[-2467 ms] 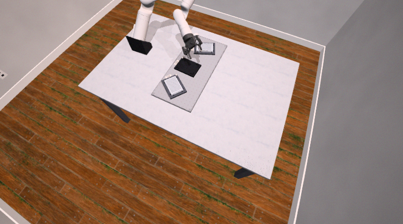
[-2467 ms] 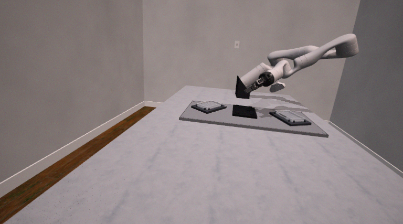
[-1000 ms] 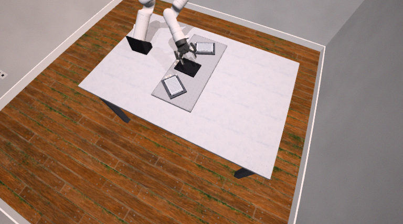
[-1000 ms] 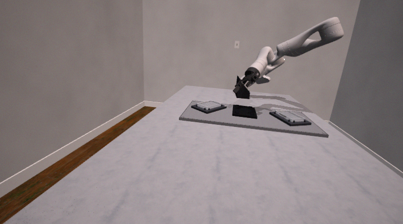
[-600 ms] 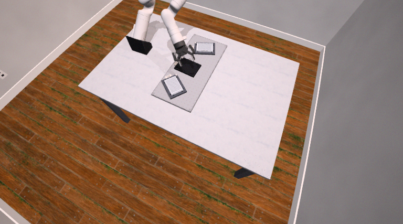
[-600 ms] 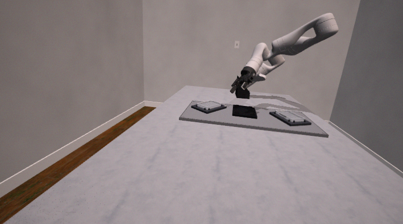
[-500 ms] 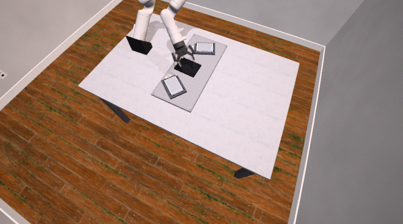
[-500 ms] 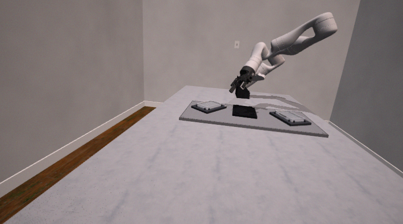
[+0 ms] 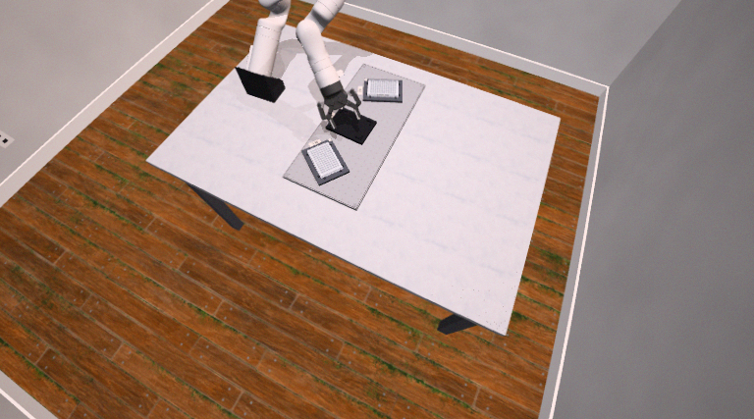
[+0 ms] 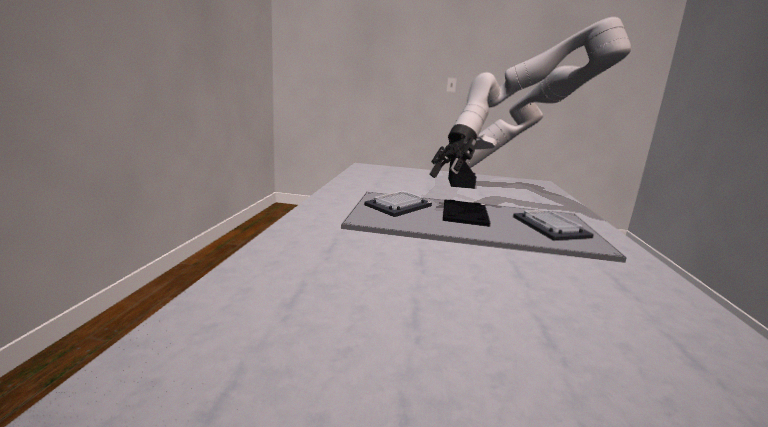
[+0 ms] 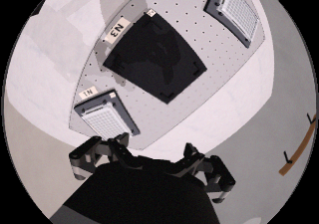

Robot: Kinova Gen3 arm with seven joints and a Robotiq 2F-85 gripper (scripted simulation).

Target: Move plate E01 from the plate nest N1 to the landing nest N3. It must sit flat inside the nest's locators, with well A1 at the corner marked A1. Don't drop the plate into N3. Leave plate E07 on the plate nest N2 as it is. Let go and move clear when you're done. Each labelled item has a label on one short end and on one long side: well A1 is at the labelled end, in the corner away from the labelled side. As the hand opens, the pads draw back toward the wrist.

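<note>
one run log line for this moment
gripper: open, holds nothing | position: above empty black nest | white well plates: both seated in nests | transfer: not begun

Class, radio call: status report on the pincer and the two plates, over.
Pincer open, holding nothing, above the dark middle nest. Near plate and far plate seated in end nests, neither gripped. Nothing blocking either.

A white plate point(image 9: 324, 159) and its twin point(image 9: 382, 88) lie flat, flanking black nest point(image 9: 355, 128).

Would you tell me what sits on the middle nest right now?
Nothing: the black middle nest is bare. The open gripper hovers above it, hiding its far edge in the top view.
</note>
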